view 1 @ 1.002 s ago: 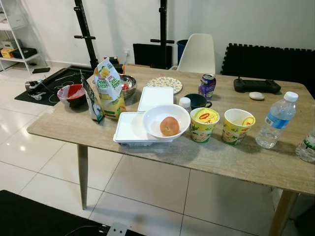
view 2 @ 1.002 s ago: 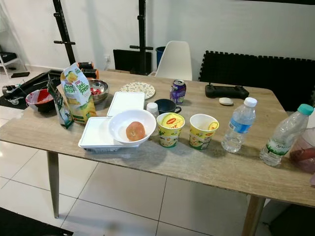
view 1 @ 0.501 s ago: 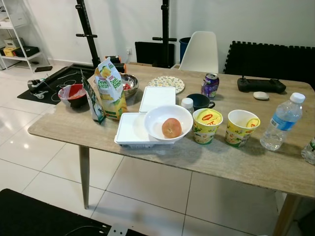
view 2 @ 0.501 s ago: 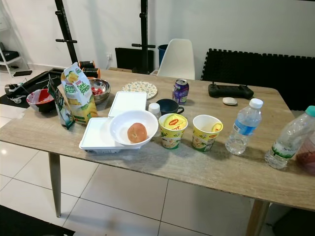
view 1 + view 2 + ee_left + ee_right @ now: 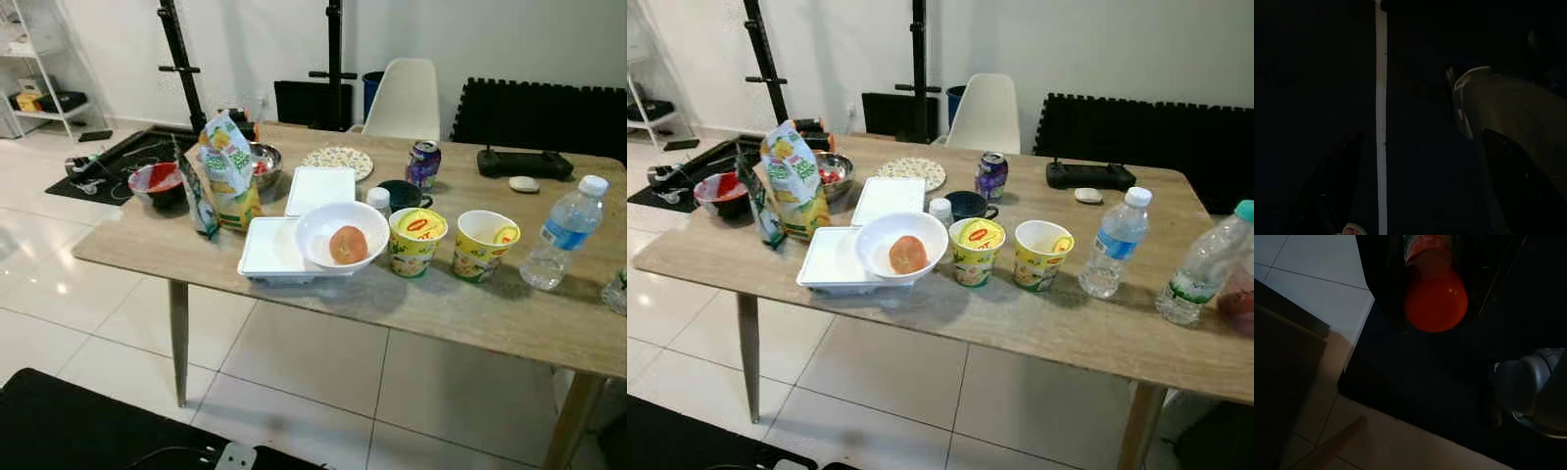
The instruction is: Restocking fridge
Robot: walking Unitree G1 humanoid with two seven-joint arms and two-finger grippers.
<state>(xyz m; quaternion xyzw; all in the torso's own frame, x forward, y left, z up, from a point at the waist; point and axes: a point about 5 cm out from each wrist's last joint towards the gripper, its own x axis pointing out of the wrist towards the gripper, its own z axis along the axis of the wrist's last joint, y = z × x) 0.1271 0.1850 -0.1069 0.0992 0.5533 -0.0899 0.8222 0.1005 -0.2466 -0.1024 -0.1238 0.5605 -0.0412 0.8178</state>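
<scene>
A wooden table (image 5: 490, 323) stands ahead of the robot on a pale tiled floor (image 5: 294, 382). Near its front edge a white bowl (image 5: 342, 235) with a round orange fruit (image 5: 348, 245) in it rests on a flat white box (image 5: 274, 249), with a second white box (image 5: 320, 189) just behind. To the right of the bowl stand two yellow noodle cups (image 5: 416, 241), then a clear water bottle (image 5: 557, 233); a second bottle (image 5: 1200, 266) stands near the right end of the table. A yellow and green snack bag (image 5: 227, 176) stands upright to the left of the boxes, with a red bowl (image 5: 157, 183) beyond it and a steel bowl (image 5: 263, 164) behind it. A purple can (image 5: 423, 164), a dark mug (image 5: 401, 195) and a patterned plate (image 5: 338, 162) sit further back. In the right wrist view the right gripper (image 5: 1436, 281) holds a bottle with an orange bottom (image 5: 1436, 303) between its dark fingers, above a black mat and the tiles. The left wrist view is very dark; the left gripper's (image 5: 1420, 191) fingers stand wide apart, with nothing held.
</scene>
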